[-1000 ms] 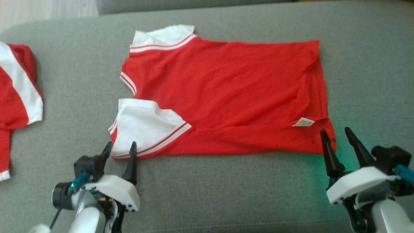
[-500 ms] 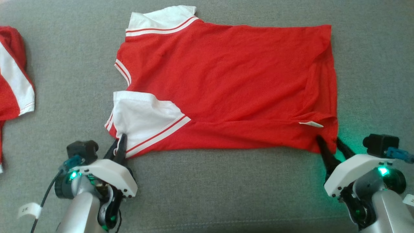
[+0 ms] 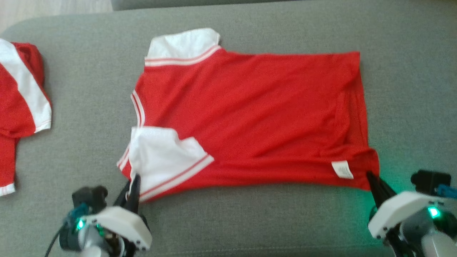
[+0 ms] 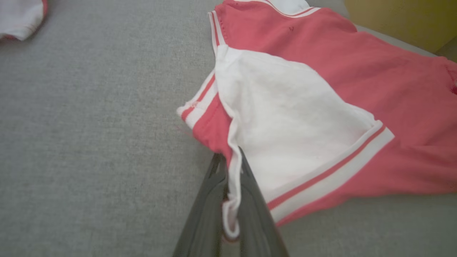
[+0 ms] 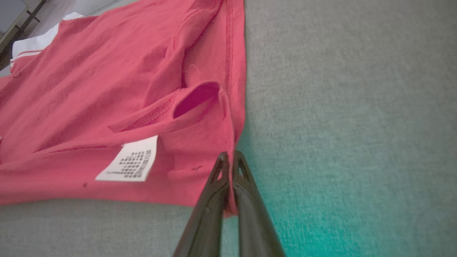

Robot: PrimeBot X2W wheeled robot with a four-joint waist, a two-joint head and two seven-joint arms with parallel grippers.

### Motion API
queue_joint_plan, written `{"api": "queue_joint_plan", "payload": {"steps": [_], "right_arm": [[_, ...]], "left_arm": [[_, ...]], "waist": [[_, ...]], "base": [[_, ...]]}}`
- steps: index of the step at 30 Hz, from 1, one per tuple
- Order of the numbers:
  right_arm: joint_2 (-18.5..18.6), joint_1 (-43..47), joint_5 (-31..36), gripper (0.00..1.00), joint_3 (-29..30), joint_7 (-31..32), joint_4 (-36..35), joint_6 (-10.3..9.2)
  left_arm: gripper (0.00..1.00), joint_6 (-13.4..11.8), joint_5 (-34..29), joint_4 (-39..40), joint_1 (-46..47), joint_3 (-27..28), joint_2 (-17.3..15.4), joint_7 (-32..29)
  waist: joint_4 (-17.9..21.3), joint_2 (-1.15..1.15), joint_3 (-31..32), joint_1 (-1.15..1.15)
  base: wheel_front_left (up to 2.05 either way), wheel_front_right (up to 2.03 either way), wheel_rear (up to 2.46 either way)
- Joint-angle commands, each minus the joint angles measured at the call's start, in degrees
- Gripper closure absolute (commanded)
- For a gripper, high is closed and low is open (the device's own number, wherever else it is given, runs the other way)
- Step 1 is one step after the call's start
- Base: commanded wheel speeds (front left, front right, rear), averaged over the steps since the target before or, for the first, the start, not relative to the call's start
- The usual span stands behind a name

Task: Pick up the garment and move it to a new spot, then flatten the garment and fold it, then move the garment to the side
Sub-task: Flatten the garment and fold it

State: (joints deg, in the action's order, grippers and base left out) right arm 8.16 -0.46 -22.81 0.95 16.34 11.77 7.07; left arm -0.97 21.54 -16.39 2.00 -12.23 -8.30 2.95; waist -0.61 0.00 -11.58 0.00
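Okay, so the red shirt (image 3: 250, 107) is lying spread out on the grey cushion (image 3: 250, 221). Its long axis is running left to right, with the sleeves toward the robot's left and the hem toward its right. The left jaws are clamping shut on the edge of the near white sleeve (image 4: 285, 117). The right jaws are pinching the near hem corner (image 5: 200, 178), just beside the white label (image 5: 128, 160). Both grips are sitting on the near edge, so the whole shirt is stretching away from the jaws toward the far side of the cushion. I'm guessing it's straightening out the shirt, with the near edge being tugged toward the robot and both arms travelling together. Each arm is looking after its own end, so no crossing needed. Another red and white garment (image 3: 21, 96) is lying well apart at the far left.
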Motion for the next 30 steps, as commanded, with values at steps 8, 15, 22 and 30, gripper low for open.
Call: {"api": "queue_joint_plan", "payload": {"steps": [8,15,22,30], "right_arm": [[0.4,3.8,-0.5,0.0,0.7,0.8,-3.1,0.42],[-1.1,2.9,3.2,0.0,1.4,-6.1,-10.0,0.42],[-0.8,0.0,8.8,0.0,-0.9,-13.6,-20.8,0.42],[-1.8,1.0,10.2,0.0,-1.8,-12.3,-24.1,0.42]], "left_arm": [[1.0,-1.8,1.6,6.9,-5.4,1.6,-1.2,-4.0],[0.0,-5.6,-2.3,10.2,-4.7,2.0,-1.3,1.7],[0.0,-8.3,-7.1,16.4,-1.6,2.6,-2.2,9.1],[0.0,-9.6,-9.0,19.6,-1.4,1.7,-3.0,7.6]], "waist": [[-0.6,0.0,2.5,0.0],[-0.5,0.0,4.1,0.0],[-0.2,0.0,5.2,0.0],[-0.1,0.0,5.9,0.0]], "base": [[0.0,0.0,0.0],[0.0,0.0,0.0],[0.0,0.0,0.0],[0.0,0.0,0.0]]}}
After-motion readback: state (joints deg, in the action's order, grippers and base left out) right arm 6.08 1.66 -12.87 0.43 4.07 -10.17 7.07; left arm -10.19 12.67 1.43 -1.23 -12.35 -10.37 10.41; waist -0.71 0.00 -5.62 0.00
